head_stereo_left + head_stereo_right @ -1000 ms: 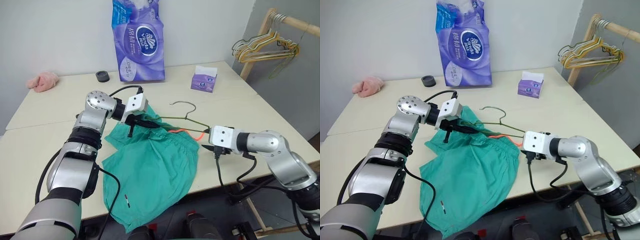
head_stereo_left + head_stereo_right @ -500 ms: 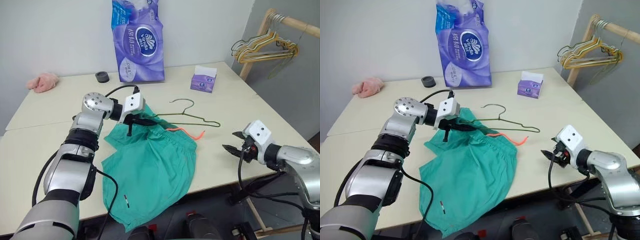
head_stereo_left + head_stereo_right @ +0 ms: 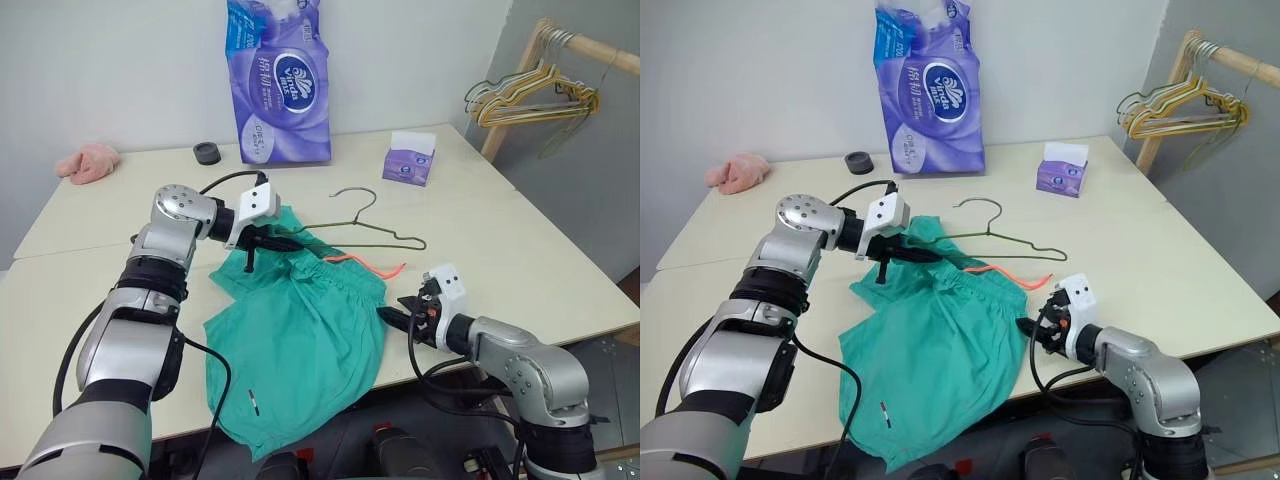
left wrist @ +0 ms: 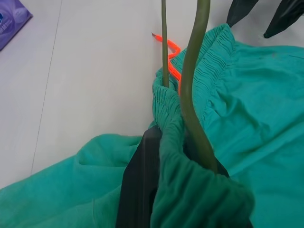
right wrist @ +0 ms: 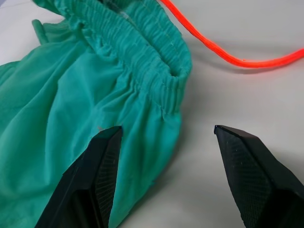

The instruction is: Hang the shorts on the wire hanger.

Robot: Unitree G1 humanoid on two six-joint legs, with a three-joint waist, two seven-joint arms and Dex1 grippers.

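The teal-green shorts (image 3: 300, 335) lie on the table with one leg hanging over the front edge. The thin olive wire hanger (image 3: 378, 236) rests across the waistband, its hook pointing away from me. My left gripper (image 3: 283, 243) is shut on the hanger's left end together with the bunched waistband (image 4: 190, 190). My right gripper (image 3: 396, 318) stands open, low on the table at the waistband's right corner (image 5: 171, 71). That corner lies just ahead of the gap and touches neither finger (image 5: 102, 161).
An orange cord (image 3: 366, 265) trails from the waistband towards the hanger. At the back stand a purple tissue pack (image 3: 278, 80), a tissue box (image 3: 408, 160), a black cap (image 3: 207, 152) and a pink cloth (image 3: 88, 162). A rack with hangers (image 3: 530, 95) stands right.
My right gripper left the hanger's right end, swung out to the right, then came back lower and rolled over to the waistband's right corner. The left gripper and hanger shifted slightly left.
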